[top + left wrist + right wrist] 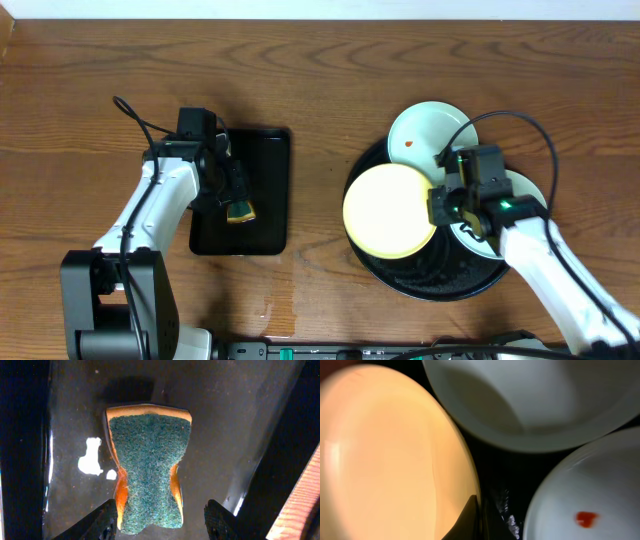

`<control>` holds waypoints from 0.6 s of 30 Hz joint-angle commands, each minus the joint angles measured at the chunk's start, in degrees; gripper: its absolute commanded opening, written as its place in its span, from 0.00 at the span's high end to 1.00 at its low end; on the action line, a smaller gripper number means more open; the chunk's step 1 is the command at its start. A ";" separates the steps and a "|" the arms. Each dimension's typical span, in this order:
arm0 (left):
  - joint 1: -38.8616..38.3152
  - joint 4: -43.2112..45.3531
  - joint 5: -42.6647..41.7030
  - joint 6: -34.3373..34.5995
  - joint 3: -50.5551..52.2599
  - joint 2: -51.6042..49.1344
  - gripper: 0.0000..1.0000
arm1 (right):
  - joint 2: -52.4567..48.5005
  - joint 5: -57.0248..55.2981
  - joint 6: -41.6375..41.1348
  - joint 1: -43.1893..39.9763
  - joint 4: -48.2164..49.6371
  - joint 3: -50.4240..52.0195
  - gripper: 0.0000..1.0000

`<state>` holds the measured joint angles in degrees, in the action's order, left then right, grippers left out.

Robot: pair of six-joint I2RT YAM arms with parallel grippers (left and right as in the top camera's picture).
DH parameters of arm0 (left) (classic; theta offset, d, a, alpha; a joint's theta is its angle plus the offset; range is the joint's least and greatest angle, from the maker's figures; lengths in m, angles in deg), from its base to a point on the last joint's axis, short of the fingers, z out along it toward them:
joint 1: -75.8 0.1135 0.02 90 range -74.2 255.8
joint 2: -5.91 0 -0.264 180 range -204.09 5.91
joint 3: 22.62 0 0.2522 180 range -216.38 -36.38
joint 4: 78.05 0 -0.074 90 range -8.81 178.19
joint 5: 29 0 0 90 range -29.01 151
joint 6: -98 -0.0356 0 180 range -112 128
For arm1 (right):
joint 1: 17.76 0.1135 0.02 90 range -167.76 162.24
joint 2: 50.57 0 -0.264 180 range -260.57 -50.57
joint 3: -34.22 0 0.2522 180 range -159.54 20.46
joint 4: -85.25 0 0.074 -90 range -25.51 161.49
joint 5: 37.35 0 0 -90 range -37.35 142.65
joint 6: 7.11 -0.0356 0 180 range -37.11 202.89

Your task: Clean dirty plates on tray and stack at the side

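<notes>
Fingers, left: the fingers (106, 521) of the left gripper (161, 522) were set apart, one on each side of the near end of a sponge (149, 467); one finger was just beside it, a gap was seen at the other, and no clamp was made.
Fingers, right: the right gripper (441, 206) was closed on the right rim of the yellow plate (388, 210); two dark fingers were seen, closed together on that rim.
Left arm pose: it was extended from its base at the near left edge away across the table (300, 60), with the wrist turned to the right over the rectangular black tray (270, 150) and pointed down.
Right arm pose: it was stretched diagonally from the near right corner, with the wrist held over the right part of the round black tray (430, 285).
Sponge: it was laid flat on the rectangular black tray, green scouring face up, orange showing at its edges.
Yellow plate: it was placed over the left part of the round tray, its edge past the tray's rim.
Mint plate (425, 135): it was placed at the far side of the round tray, marked with a red spot (409, 144).
Third plate (528, 188): it was placed on the right side, mostly covered by the right arm.
Wrist view, right: a red mark was also seen on one pale plate (which of the two could not be told).
</notes>
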<state>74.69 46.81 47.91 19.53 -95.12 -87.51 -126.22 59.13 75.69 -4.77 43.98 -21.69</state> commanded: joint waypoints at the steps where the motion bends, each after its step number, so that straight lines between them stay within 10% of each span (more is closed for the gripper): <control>1: 0.39 -0.15 0.72 -0.76 0.39 0.42 0.43 | 4.24 -7.04 -0.48 0.15 0.13 0.09 0.99; 18: 0.39 -0.15 0.72 -0.76 0.39 0.42 0.42 | 10.88 -25.83 13.66 0.20 9.86 0.09 0.99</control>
<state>74.69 46.83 47.91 19.56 -95.12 -87.51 -116.19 38.39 82.99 -4.77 51.85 -21.67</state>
